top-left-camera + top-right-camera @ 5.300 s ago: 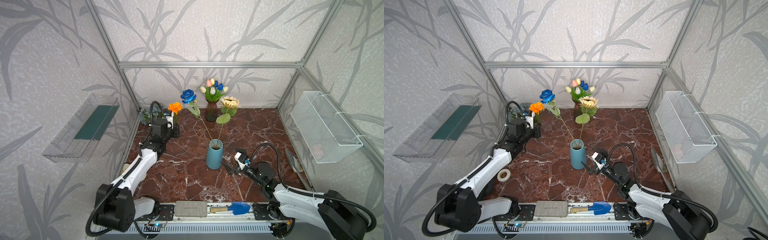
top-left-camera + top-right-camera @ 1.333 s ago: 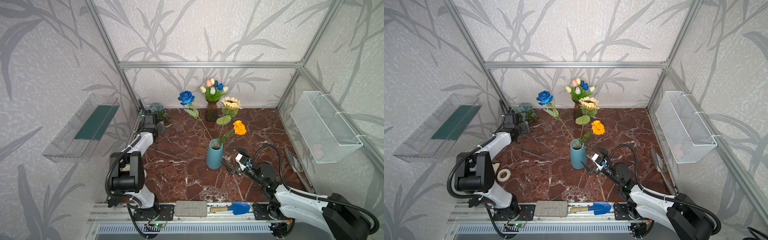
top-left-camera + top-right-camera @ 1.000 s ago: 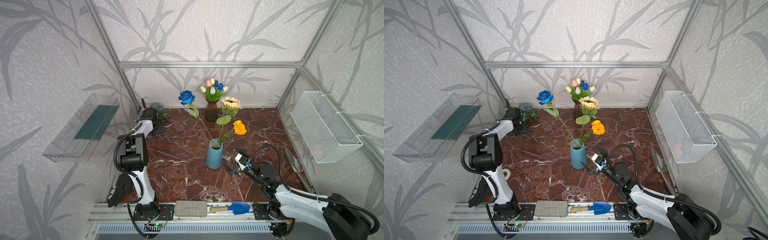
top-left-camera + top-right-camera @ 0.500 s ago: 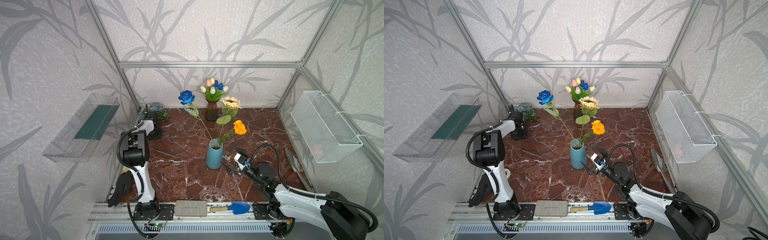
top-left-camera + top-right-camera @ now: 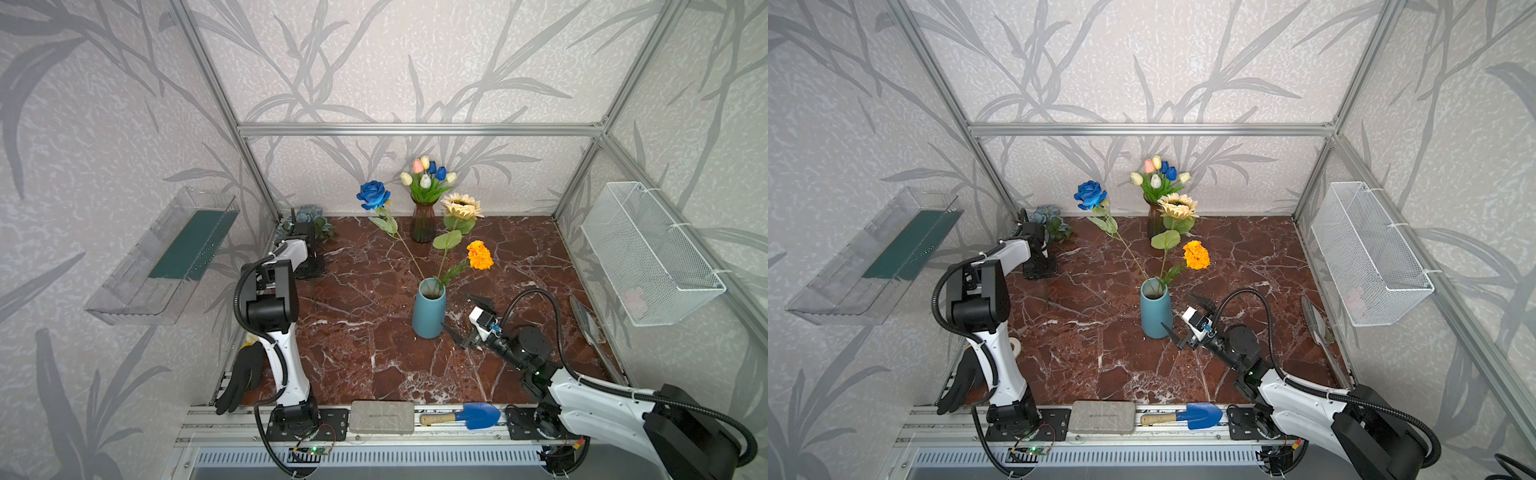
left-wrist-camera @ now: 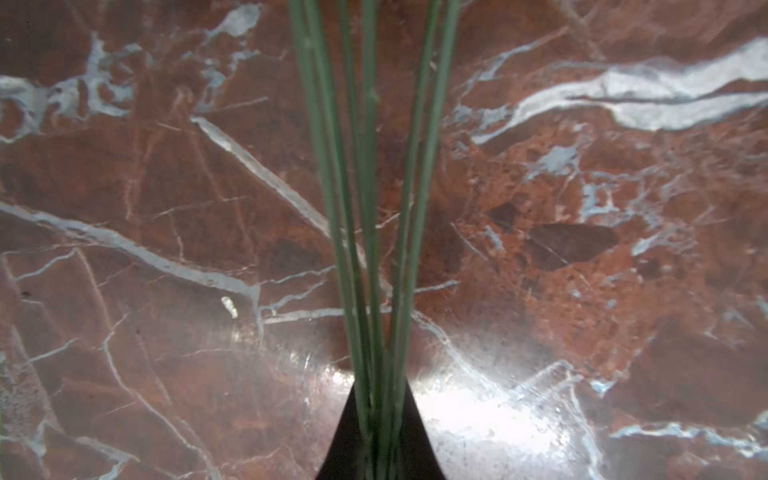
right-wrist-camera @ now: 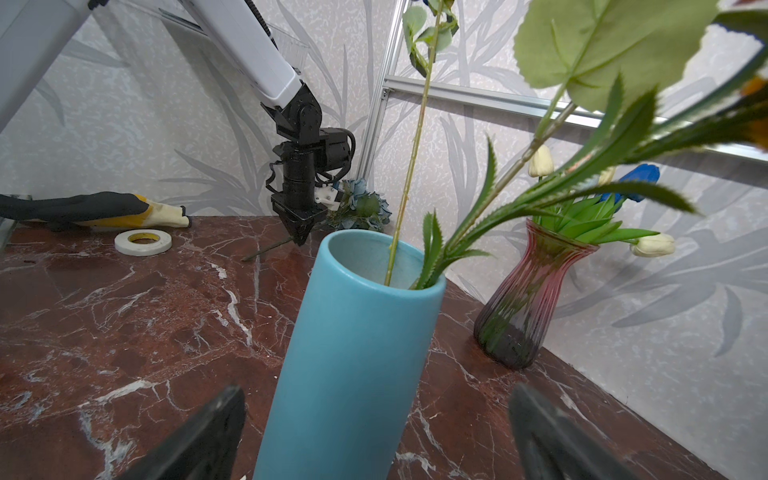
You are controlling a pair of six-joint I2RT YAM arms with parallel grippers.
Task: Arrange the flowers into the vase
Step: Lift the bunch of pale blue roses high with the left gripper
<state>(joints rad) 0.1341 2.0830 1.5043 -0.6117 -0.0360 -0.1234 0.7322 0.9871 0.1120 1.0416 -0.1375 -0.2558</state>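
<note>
I worked in a robotics lab cell: aluminium frame across the upper middle, wallpapered panels above it, marble-look tabletop at centre, mounting rail along the bottom.

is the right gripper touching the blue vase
Apart. In the right wrist view the open right gripper straddles the blue vase, and bare marble table shows between the vase wall and the jaws on both sides.

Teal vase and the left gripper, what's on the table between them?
Only bare marble table, as both top views show. The left gripper, shut on the dusty-blue roses, stands apart from the teal vase.
</note>
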